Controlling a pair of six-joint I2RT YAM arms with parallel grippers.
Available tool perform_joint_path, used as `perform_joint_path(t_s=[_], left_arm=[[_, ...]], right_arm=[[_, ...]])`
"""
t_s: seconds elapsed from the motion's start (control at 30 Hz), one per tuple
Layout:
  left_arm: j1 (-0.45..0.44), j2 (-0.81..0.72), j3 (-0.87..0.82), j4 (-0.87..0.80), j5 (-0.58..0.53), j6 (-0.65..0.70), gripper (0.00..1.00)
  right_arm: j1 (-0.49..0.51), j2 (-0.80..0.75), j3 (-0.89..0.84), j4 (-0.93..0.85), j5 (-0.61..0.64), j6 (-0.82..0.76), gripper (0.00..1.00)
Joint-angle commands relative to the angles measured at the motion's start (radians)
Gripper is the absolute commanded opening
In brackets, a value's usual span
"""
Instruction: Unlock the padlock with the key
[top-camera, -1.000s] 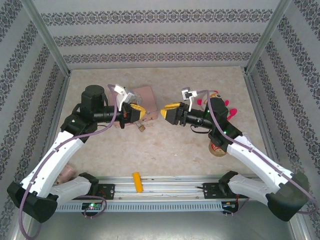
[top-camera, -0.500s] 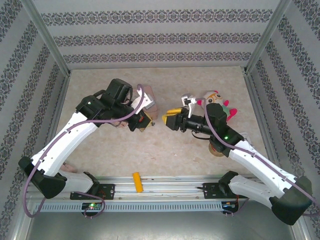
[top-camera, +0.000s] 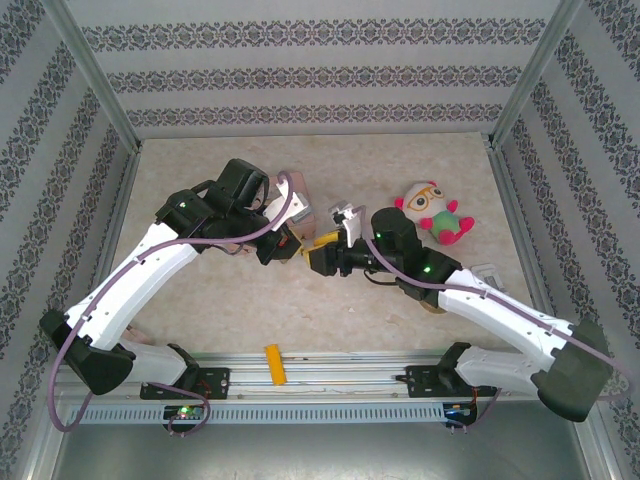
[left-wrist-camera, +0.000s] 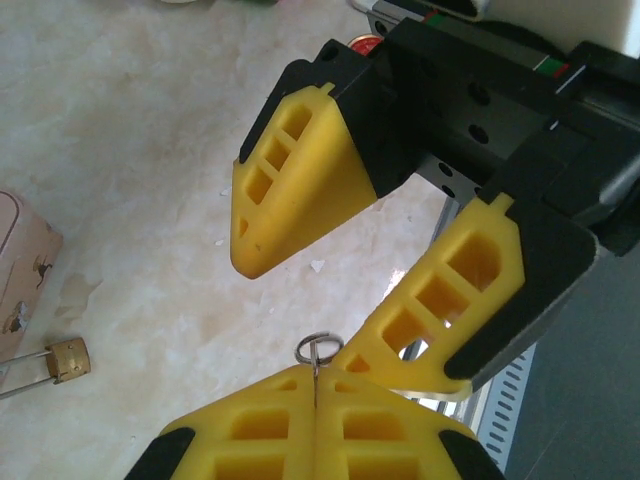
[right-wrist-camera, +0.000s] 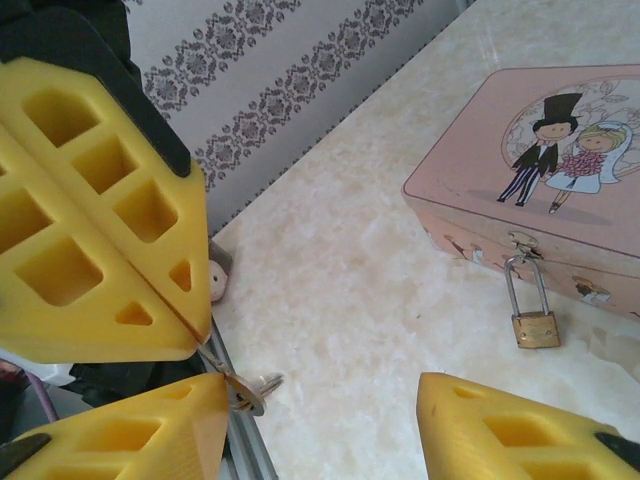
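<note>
My left gripper (left-wrist-camera: 315, 372) is shut on the key (left-wrist-camera: 318, 350), a thin grey sliver whose ring pokes out past the yellow fingertips. My right gripper (right-wrist-camera: 320, 400) is open and faces it tip to tip, with its jaws either side of the key (right-wrist-camera: 238, 388). One right finger (right-wrist-camera: 150, 430) lies against the key's head. In the top view both grippers, left (top-camera: 290, 240) and right (top-camera: 314, 252), meet mid-table. The brass padlock (right-wrist-camera: 535, 328) hangs by its silver shackle from the clasp of the pink tin (right-wrist-camera: 540, 170), away from both grippers; the left wrist view also shows the padlock (left-wrist-camera: 68, 358).
The pink tin (top-camera: 301, 192) stands just behind the left gripper. A plush toy (top-camera: 433, 210) lies at the back right. A yellow oblong block (top-camera: 273, 362) rests on the front rail. Patterned walls close in the table on three sides.
My right arm has swung left, bringing its open jaws up to the left gripper's tips. The left arm first lowered and turned its wrist, then held still with the key.
</note>
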Motion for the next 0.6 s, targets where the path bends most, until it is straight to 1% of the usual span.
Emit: perform_joint_path(t_s=[0.0, 0.17, 0.37, 0.47, 0.57], left_arm=[[-0.010, -0.013, -0.002, -0.006, 0.022, 0.024, 0.00], [-0.010, -0.029, -0.014, 0.000, 0.004, 0.026, 0.00], [-0.009, -0.057, -0.036, 0.038, -0.002, 0.025, 0.00], [-0.009, -0.072, -0.057, 0.076, 0.005, 0.022, 0.00], [-0.007, -0.088, -0.082, 0.117, 0.025, 0.020, 0.00]], right_arm=[[0.007, 0.013, 0.032, -0.002, 0.050, -0.025, 0.52], [-0.004, -0.007, 0.016, -0.002, 0.068, -0.021, 0.49], [-0.037, -0.094, -0.047, 0.009, 0.103, 0.020, 0.43], [-0.048, -0.127, -0.070, 0.017, 0.096, 0.044, 0.44], [-0.050, -0.135, -0.066, 0.024, 0.044, 0.053, 0.47]])
